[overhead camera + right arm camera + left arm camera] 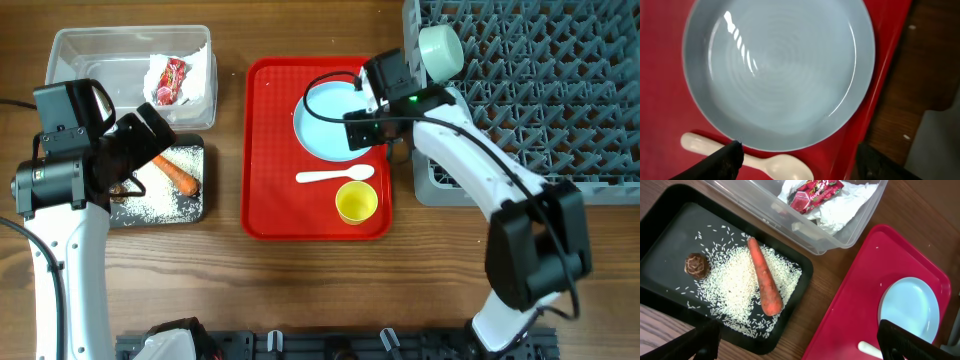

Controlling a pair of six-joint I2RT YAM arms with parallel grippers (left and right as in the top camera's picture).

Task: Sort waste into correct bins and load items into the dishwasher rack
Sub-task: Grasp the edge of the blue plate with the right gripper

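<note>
On the red tray (270, 150) lie a pale blue plate (325, 120), a white spoon (335, 176) and a yellow cup (356, 202). My right gripper (800, 165) hovers open over the plate's (775, 65) right rim, its fingers behind the spoon's bowl (790, 167). A pale bowl (440, 50) stands in the grey rack (560, 90). The black tray (670, 220) holds a carrot (765, 277), rice (735, 290) and a brown lump (696, 265). Above its corner my left gripper (800, 345) is open and empty. The clear tub (80, 50) contains a red wrapper (815, 192) and tissue (845, 210).
The rack's left wall (440, 185) sits close to the red tray's right edge, with a narrow strip of wood between. Bare wooden table (300, 290) runs along the front.
</note>
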